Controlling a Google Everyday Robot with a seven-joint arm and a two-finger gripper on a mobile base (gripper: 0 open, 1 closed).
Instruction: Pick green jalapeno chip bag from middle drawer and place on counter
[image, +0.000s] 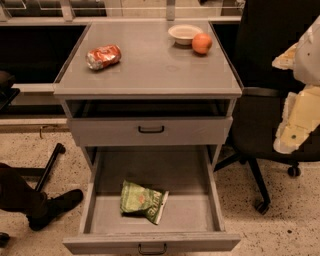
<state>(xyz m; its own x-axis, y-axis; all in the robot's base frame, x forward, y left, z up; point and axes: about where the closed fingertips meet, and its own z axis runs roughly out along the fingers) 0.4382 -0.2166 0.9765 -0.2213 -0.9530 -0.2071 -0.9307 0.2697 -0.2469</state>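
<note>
**A:** Where is the bag?

**B:** The small wrinkled green foil chip bag (142, 201) lies flat on the floor of the wide grey metal drawer (192, 212), which is pulled far out at the bottom of the frame. The bag sits left of centre, with its white end strip toward the lower right. Nothing touches it.

**A:** Why is the drawer out that far?

**B:** I'd say to expose the bag from above. The grey drawer with the taller front panel (150, 131) above it is barely out, so it doesn't overhang the bag.

**A:** And the gripper?

**B:** The pale cream gripper (295, 122) hangs at the right edge of the frame, mid-height, in front of a black office chair (265, 90). It is well apart from the bag and off to the cabinet's side. Its fingers are wide apart, and it isn't on the bag.

**A:** Is there room on top?

**B:** The flat grey counter (150, 70) holds a dented red-orange soda can (103, 56) at upper left. A white bowl (185, 33) and a round orange fruit (202, 43) are touching each other at upper right. The bare middle and front look like the natural landing spot.
</note>
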